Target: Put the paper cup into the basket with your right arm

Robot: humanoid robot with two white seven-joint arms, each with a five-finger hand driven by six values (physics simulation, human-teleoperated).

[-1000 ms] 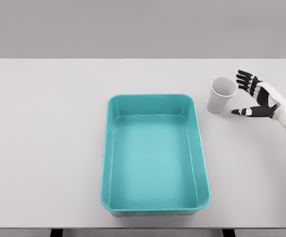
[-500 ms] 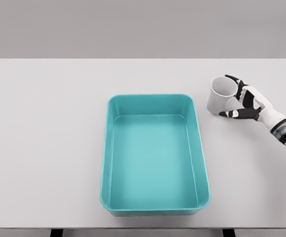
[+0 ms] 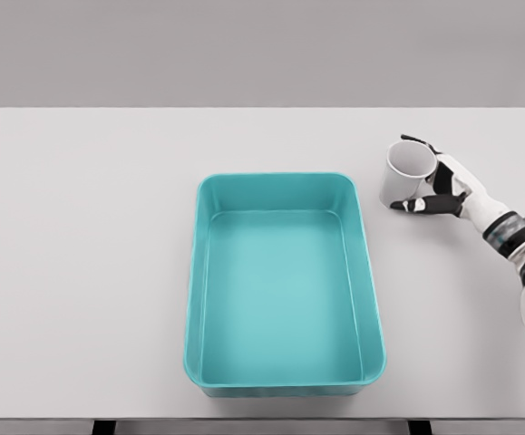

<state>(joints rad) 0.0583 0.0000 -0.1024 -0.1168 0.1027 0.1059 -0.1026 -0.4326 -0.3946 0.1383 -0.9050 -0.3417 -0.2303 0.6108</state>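
Note:
A white paper cup (image 3: 402, 174) stands on the table to the right of the teal basket (image 3: 283, 381). My right hand (image 3: 418, 178) comes in from the right edge and wraps the cup: fingers curl over its far rim, the thumb presses its near side. The cup rests on the table. The basket is a shallow rectangular tub with nothing in it, in the middle of the table. My left arm does not show.
The white table (image 3: 81, 272) spans the whole view, with its front edge along the bottom. A grey wall lies behind it. Nothing else lies on the table.
My right hand moved left from beside the cup and closed around it. The cup has not moved. The basket has stayed put.

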